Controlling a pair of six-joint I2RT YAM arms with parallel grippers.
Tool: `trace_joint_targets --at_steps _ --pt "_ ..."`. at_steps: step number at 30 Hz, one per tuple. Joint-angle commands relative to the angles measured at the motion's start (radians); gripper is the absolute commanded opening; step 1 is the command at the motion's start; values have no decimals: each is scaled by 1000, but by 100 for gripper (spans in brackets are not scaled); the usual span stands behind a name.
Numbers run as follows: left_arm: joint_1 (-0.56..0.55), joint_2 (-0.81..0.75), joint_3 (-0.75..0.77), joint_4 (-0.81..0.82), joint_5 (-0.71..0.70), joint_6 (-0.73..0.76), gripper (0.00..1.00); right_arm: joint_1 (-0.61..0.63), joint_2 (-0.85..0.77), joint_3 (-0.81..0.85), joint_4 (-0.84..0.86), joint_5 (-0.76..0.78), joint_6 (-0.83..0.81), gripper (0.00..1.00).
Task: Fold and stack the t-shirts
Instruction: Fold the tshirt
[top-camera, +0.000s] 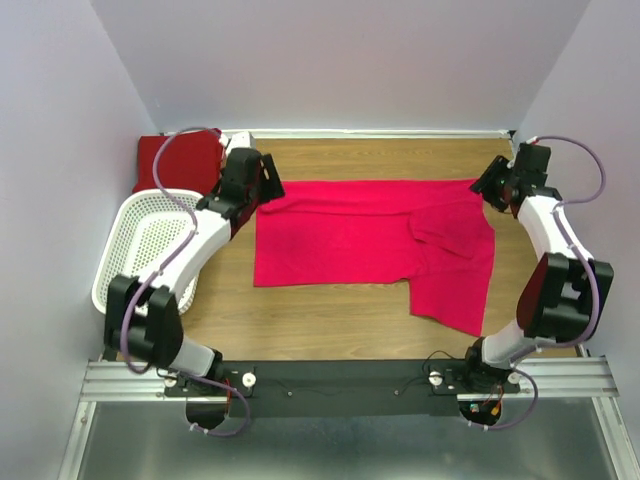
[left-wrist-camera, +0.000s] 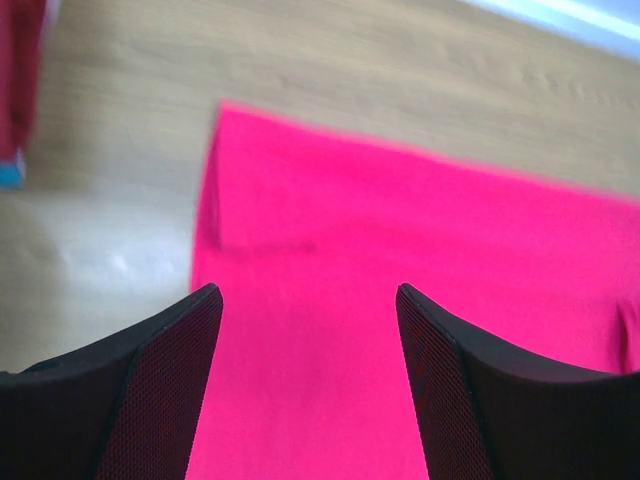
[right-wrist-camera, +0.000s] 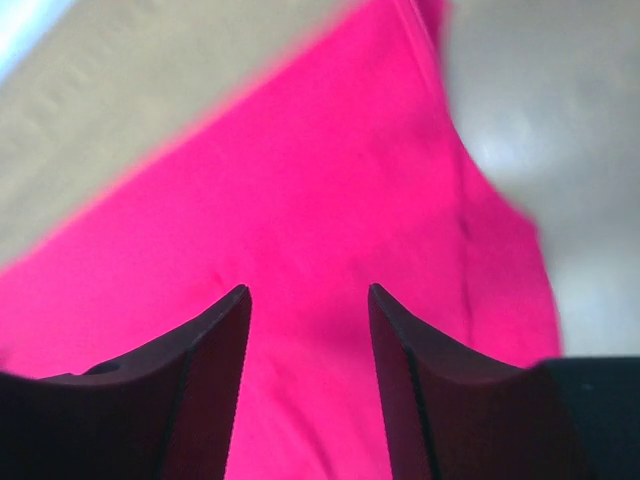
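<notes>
Now the pink shirt (top-camera: 350, 240) is spread flat between the two grippers. The left gripper (left-wrist-camera: 305, 295) is held with jaws parted over one end, and the right gripper (right-wrist-camera: 308, 290) is likewise parted over the other. A darker red shirt (top-camera: 165, 160) is seen just left of the left gripper.
</notes>
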Motion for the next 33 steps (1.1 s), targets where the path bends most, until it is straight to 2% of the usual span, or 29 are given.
trace_joint_targets --at_steps 1,5,7,11,14,16,20,25,33 --pt "-46 -117 -211 -102 -59 -79 80 5 -102 -154 -193 178 -27 59" --pt "-54 -285 -369 -233 -59 -94 81 5 -212 -229 -288 210 -27 64" --pt "-54 -328 -400 -295 -44 -104 82 6 -252 -261 -306 218 -32 64" --pt "-54 -395 -470 -308 -14 -120 86 5 -280 -294 -318 198 -34 64" --pt "-54 -359 -469 -306 -17 -113 85 5 -280 -304 -321 189 -37 64" --pt "-54 -295 -469 -300 -5 -104 83 5 -286 -297 -319 137 -26 65" --pt "-54 -172 -460 -274 19 -82 79 5 -279 -284 -319 129 -30 65" --pt "-60 -123 -449 -269 26 -71 73 6 -272 -292 -315 91 -29 65" --pt "-74 -40 -446 -259 35 -50 68 6 -286 -300 -313 106 -32 65"
